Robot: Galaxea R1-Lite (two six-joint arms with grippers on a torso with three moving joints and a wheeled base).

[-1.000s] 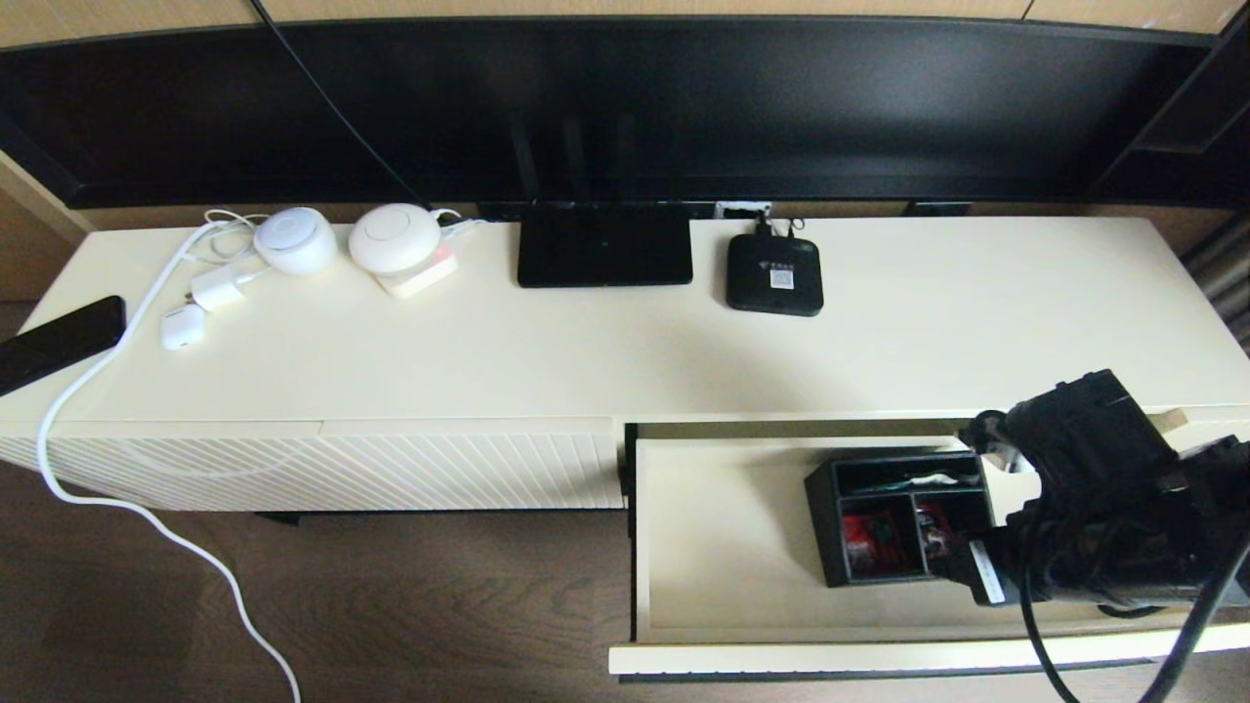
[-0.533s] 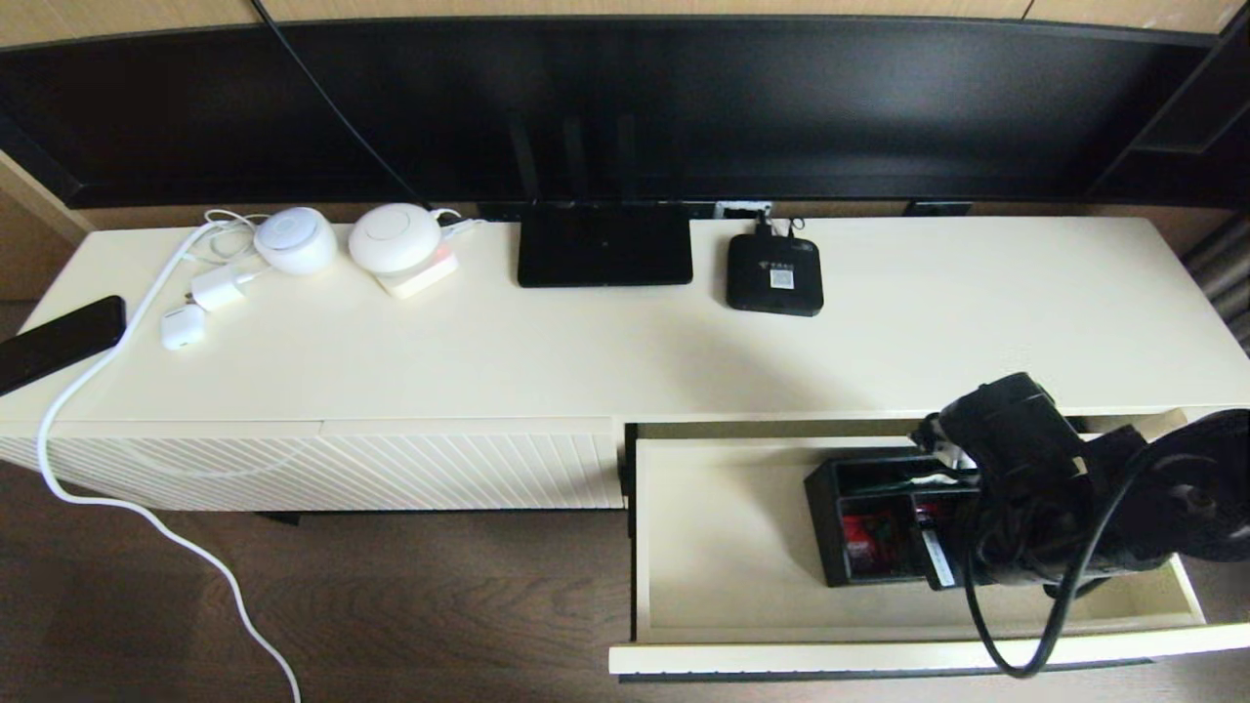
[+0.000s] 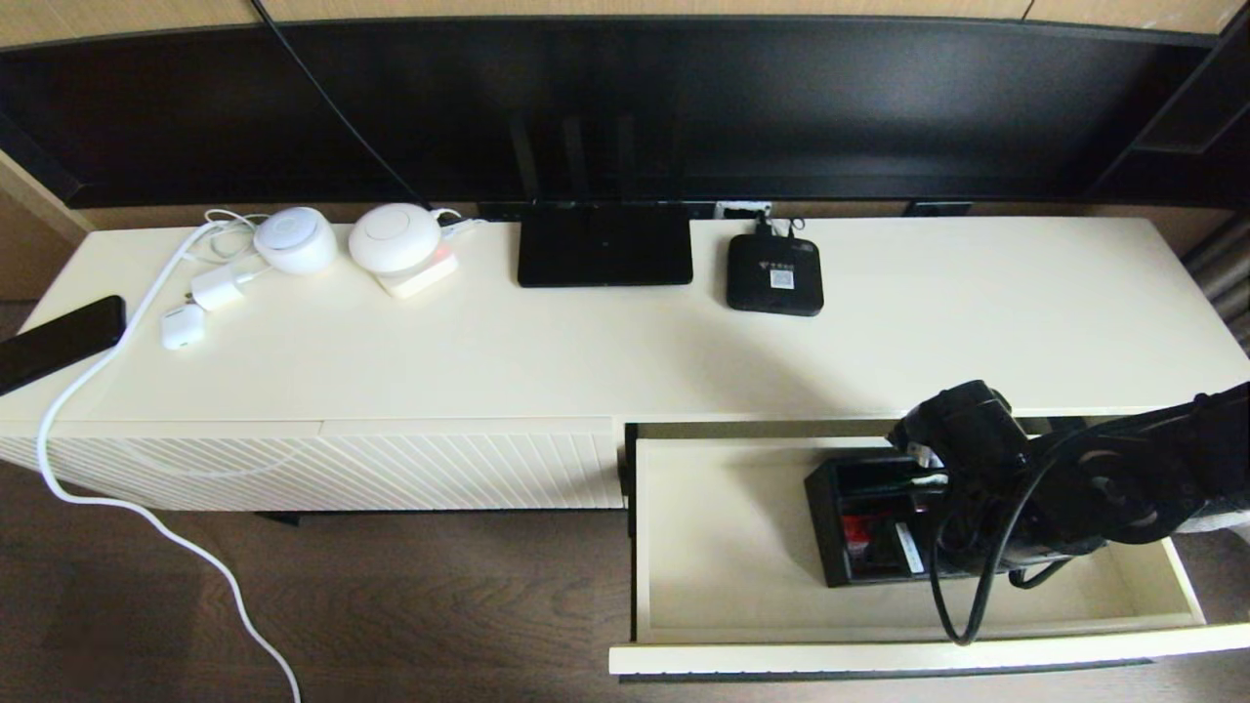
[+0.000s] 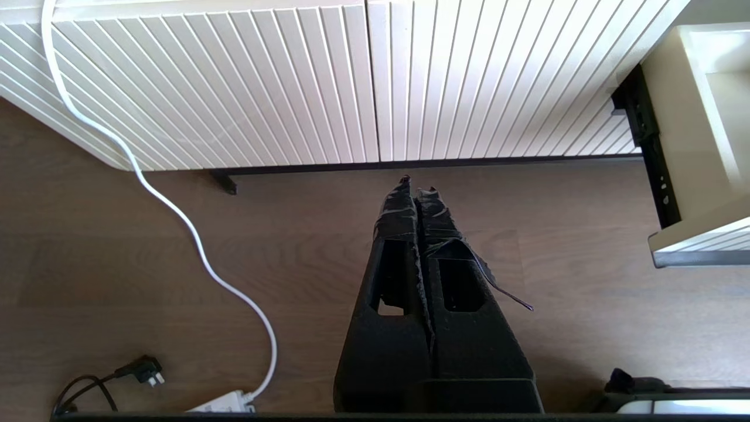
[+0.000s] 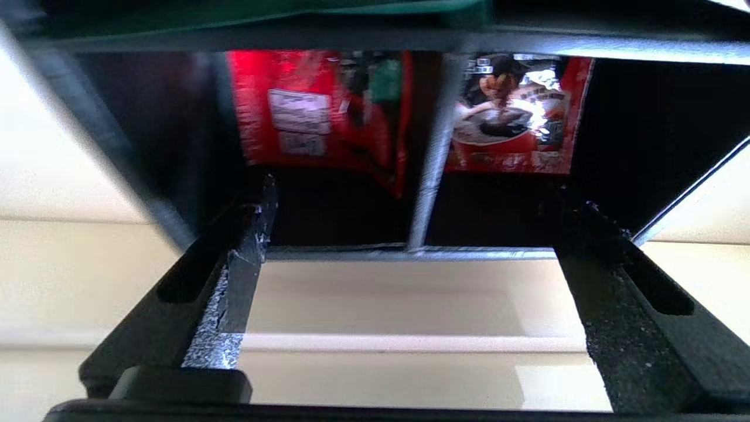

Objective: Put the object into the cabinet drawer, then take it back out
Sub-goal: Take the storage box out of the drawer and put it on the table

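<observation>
Where head view hides it, right pincer (image 5: 410,217) gapes.

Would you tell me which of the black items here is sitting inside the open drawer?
The compartmented black organizer box, under the right gripper; the flat router and the small stickered device sit on the cabinet top.
</observation>
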